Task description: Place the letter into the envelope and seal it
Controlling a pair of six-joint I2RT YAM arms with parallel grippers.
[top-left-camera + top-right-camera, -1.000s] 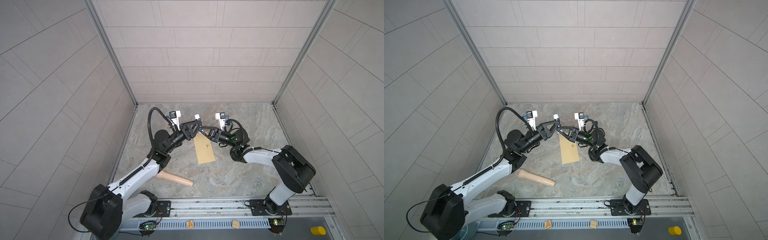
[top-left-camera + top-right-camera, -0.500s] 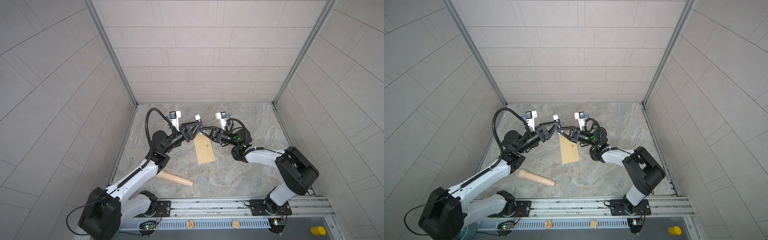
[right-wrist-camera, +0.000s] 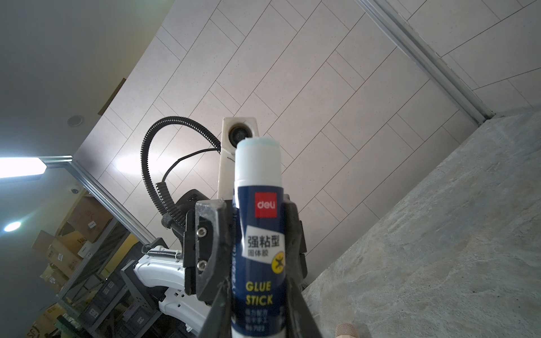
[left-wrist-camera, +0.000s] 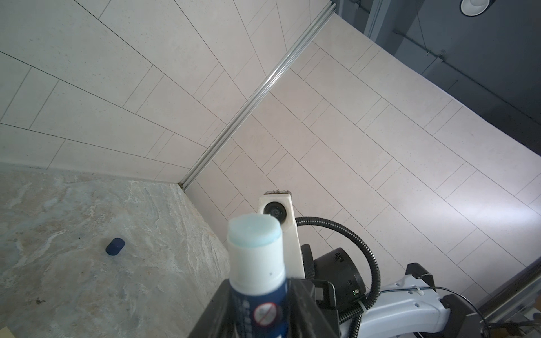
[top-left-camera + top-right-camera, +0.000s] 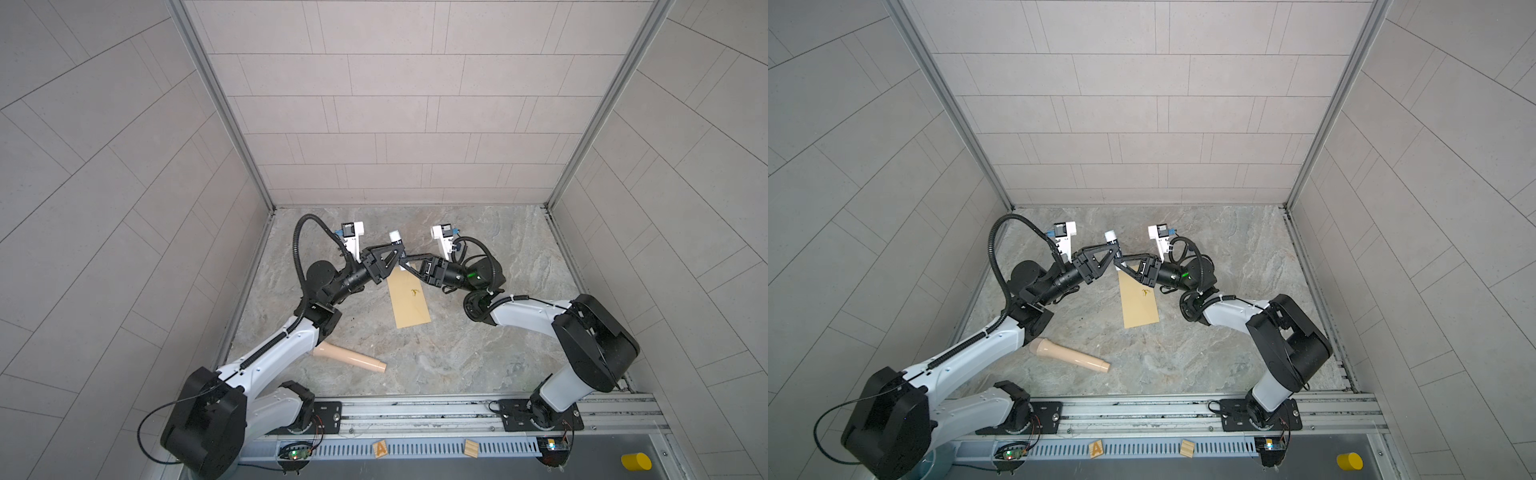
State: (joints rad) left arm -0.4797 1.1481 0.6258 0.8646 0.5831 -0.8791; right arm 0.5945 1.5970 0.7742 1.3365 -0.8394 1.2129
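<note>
1. Near left, a beige tube (image 5: 349, 359) lies flat on the stone table (image 5: 478, 340), one end beneath the left arm.
2. Mid-table, the envelope (image 5: 409, 301): plain tan, lying flat, long sides running near to far, a small dark mark on its face.
3. Over its far end, the right gripper (image 5: 404, 263) pinches an upright glue stick (image 3: 259, 234), jaws narrow against its blue label.
4. The left gripper (image 5: 398, 254) has its jaws pressed on the same stick, uncapped end up.
5. A dark blue cap (image 4: 115, 246) lies alone on the table.

The glue stick (image 3: 259, 234) is cut off in both wrist views. The right gripper (image 5: 402, 262) hides one end of the envelope (image 5: 409, 303). Its dark mark (image 5: 414, 293) is too small to read.
</note>
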